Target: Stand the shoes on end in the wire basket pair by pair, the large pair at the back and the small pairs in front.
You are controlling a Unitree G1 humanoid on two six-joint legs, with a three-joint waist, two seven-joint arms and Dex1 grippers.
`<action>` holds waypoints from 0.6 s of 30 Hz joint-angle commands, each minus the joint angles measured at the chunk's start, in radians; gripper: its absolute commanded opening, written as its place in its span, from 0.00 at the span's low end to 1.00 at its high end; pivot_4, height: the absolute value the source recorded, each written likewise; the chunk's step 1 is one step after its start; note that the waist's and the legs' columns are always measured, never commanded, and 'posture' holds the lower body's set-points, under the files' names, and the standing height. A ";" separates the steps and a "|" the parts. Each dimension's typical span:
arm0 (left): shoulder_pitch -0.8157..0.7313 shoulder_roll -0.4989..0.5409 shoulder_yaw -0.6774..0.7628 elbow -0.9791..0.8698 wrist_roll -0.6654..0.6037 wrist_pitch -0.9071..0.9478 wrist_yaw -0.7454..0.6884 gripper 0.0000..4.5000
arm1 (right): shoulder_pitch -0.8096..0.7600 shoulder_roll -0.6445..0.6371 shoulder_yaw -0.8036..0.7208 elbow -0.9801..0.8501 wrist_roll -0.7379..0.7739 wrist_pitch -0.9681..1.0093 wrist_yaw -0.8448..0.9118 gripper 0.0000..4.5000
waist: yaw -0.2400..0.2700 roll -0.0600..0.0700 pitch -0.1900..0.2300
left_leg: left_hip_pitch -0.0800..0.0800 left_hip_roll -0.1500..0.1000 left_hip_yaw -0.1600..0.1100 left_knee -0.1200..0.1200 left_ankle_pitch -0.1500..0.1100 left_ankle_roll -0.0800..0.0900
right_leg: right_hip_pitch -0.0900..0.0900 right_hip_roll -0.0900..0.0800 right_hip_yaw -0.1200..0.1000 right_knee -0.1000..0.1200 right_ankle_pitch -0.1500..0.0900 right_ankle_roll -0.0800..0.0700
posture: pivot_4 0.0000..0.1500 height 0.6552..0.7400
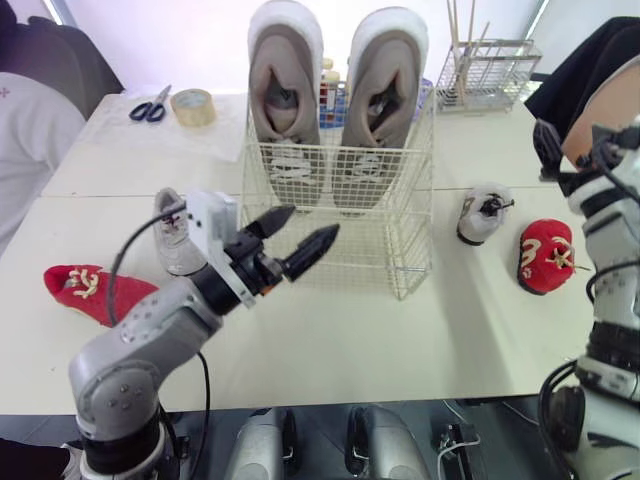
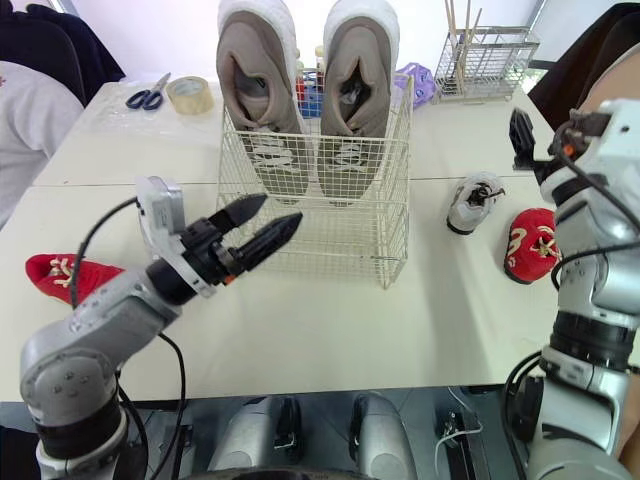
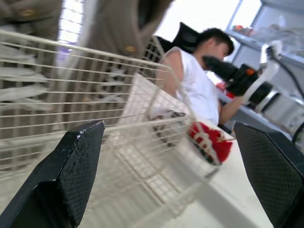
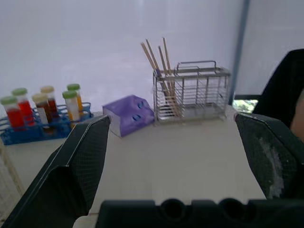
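While the large pair (image 1: 285, 90) stands on end at the back of the wire basket (image 1: 340, 250), the left hand (image 1: 312, 222) hangs wide open and empty before its front wall; the right hand (image 4: 172, 118), also open and empty, is held high. Small grey shoes (image 1: 175, 235) and red shoes (image 1: 546, 255) lie split across the bench (image 1: 350, 340), so pairs could get mismatched, or a finger could snag the wire.

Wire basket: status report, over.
Left gripper open, empty, before the wire basket; right gripper open, raised. Large pair on end at back. Four small shoes on the table, two each side. Nothing blocking.
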 commanded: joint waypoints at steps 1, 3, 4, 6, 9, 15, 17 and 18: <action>0.030 0.034 -0.058 -0.064 0.050 -0.050 -0.016 1.00 | 0.098 0.030 -0.019 -0.232 0.007 0.096 -0.079 1.00 | -0.002 0.001 -0.002 | 0.001 0.000 0.000 0.000 0.000 0.000 | 0.001 0.000 0.000 0.000 0.000 0.000 | 1.00 1.00; 0.069 0.058 -0.106 -0.087 0.089 -0.069 -0.033 1.00 | 0.164 0.076 -0.009 -0.326 0.003 0.148 -0.136 1.00 | -0.003 0.002 -0.007 | 0.002 0.000 0.000 -0.001 0.000 0.000 | 0.001 0.001 0.000 -0.001 0.000 -0.001 | 1.00 1.00; 0.086 0.065 -0.131 -0.096 0.111 -0.080 -0.033 1.00 | 0.190 0.093 -0.003 -0.355 -0.006 0.161 -0.154 1.00 | -0.004 0.004 -0.008 | 0.002 0.001 0.000 -0.001 0.000 0.000 | 0.001 0.002 0.001 -0.001 0.000 -0.001 | 1.00 1.00; 0.123 0.069 -0.171 -0.113 0.144 -0.098 -0.025 1.00 | 0.231 0.136 0.034 -0.408 -0.028 0.193 -0.195 1.00 | -0.005 0.005 -0.008 | 0.002 0.001 0.000 -0.001 -0.001 0.000 | 0.001 0.002 0.002 -0.001 0.000 -0.001 | 1.00 1.00; 0.145 0.063 -0.197 -0.131 0.166 -0.112 0.005 1.00 | 0.271 0.181 0.082 -0.449 -0.036 0.226 -0.212 1.00 | -0.005 0.007 -0.010 | 0.002 0.001 0.001 -0.001 -0.001 0.000 | 0.001 0.002 0.002 -0.001 0.000 -0.001 | 1.00 1.00; 0.125 0.092 -0.184 -0.146 0.161 -0.106 0.031 1.00 | 0.344 0.270 0.170 -0.462 -0.039 0.252 -0.206 1.00 | -0.003 0.008 -0.011 | 0.001 0.002 0.000 -0.001 -0.002 0.002 | 0.001 0.003 0.002 -0.002 0.000 -0.002 | 1.00 1.00; 0.117 0.108 -0.182 -0.149 0.157 -0.105 0.032 1.00 | 0.341 0.293 0.200 -0.430 -0.073 0.258 -0.234 1.00 | -0.005 0.009 -0.011 | 0.001 0.002 0.000 -0.001 -0.003 0.005 | 0.000 0.003 0.002 -0.003 0.000 -0.002 | 1.00 1.00; 0.114 0.113 -0.184 -0.151 0.154 -0.103 0.033 1.00 | 0.328 0.304 0.204 -0.398 -0.093 0.260 -0.255 1.00 | -0.006 0.009 -0.011 | 0.001 0.002 0.000 -0.001 -0.004 0.005 | 0.000 0.003 0.002 -0.003 0.000 -0.002 | 1.00 1.00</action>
